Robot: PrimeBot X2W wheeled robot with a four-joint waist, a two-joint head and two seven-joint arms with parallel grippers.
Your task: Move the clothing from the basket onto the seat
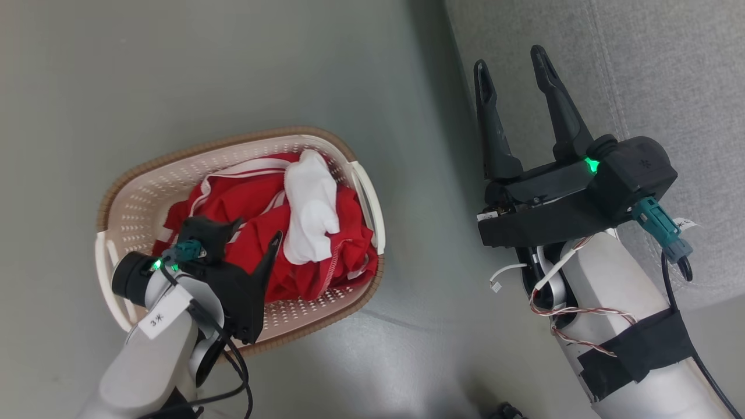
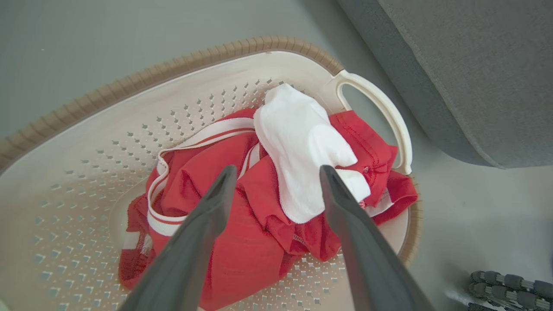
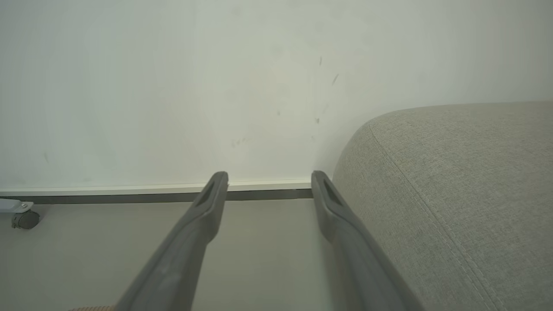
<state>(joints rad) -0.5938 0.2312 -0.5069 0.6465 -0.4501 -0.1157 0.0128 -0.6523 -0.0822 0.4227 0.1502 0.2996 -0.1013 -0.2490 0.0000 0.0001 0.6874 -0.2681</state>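
Note:
The cream basket (image 1: 145, 198) with a brown rim stands on the floor at the left and holds a heap of red clothing (image 1: 262, 215) with white stripes, topped by a small white cloth (image 1: 311, 203). My left gripper (image 1: 256, 233) hangs open just above the heap. In the left wrist view its two fingers straddle the red fabric (image 2: 242, 207) and the edge of the white cloth (image 2: 302, 147), holding nothing. The grey seat (image 1: 640, 70) lies at the right. My right gripper (image 1: 512, 64) is open and empty at the seat's left edge, also seen beside the seat (image 3: 453, 172).
Grey floor surrounds the basket (image 2: 86, 172). A white wall with a skirting board (image 3: 129, 190) stands ahead of the right gripper (image 3: 270, 181), and a small caster wheel (image 3: 23, 218) sits at its foot. A dark ribbed object (image 2: 510, 283) lies on the floor near the basket.

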